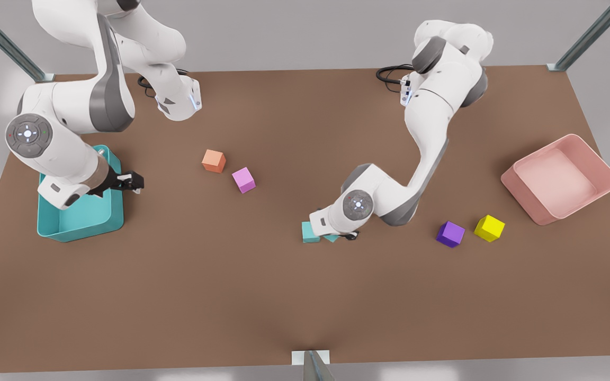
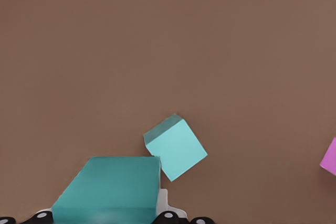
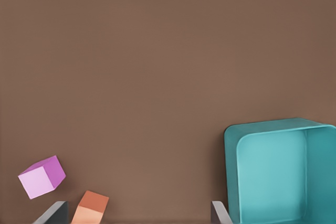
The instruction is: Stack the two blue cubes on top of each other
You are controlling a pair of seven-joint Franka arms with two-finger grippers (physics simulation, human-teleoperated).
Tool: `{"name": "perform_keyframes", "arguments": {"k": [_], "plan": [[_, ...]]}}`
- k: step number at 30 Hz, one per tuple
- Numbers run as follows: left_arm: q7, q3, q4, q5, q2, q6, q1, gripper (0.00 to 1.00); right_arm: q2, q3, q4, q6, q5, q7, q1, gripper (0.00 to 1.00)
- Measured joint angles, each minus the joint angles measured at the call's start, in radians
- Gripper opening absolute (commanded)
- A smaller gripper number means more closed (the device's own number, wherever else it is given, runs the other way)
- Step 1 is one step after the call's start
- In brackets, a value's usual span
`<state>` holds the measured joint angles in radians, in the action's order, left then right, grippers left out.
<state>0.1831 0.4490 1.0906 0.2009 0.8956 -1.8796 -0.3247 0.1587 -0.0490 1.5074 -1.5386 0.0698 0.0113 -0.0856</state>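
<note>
Where the brown table (image 1: 231,296) ends nearest the front camera, a metal post (image 1: 313,366) meets its edge, with grey floor around it; just beyond, at mid-table, the left gripper (image 1: 348,235) is raised above the surface, clamped on one blue cube (image 2: 110,190), which shows between its fingers in the left wrist view; the other blue cube (image 2: 176,148) sits on the table turned at an angle, lower than the held one and apart from it; a purple cube (image 1: 450,234) and a yellow cube (image 1: 489,228) lie toward the front view's right; farther back the right gripper (image 1: 131,183) waits over the rim of the teal bin (image 1: 88,227), its fingers (image 3: 52,213) spread wide and holding nothing; a pink cube (image 1: 243,179), an orange cube (image 1: 214,161) and a pink bin (image 1: 517,185) lie beyond.
</note>
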Motion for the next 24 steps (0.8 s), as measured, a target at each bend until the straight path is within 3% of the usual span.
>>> {"name": "perform_keyframes", "arguments": {"k": [17,18,24], "plan": [[0.597,-0.011,-0.014,0.022,0.086,-0.089,-0.086,0.73,0.006,0.000,0.003,-0.005,-0.020,0.009,0.014,1.00],[0.618,-0.011,-0.015,0.021,0.088,-0.091,-0.088,0.98,0.006,0.000,0.003,-0.005,-0.020,0.010,0.015,1.00],[0.722,-0.023,-0.015,0.021,0.089,-0.103,-0.088,1.00,0.009,0.001,0.003,-0.007,-0.020,0.011,0.015,1.00]]}}
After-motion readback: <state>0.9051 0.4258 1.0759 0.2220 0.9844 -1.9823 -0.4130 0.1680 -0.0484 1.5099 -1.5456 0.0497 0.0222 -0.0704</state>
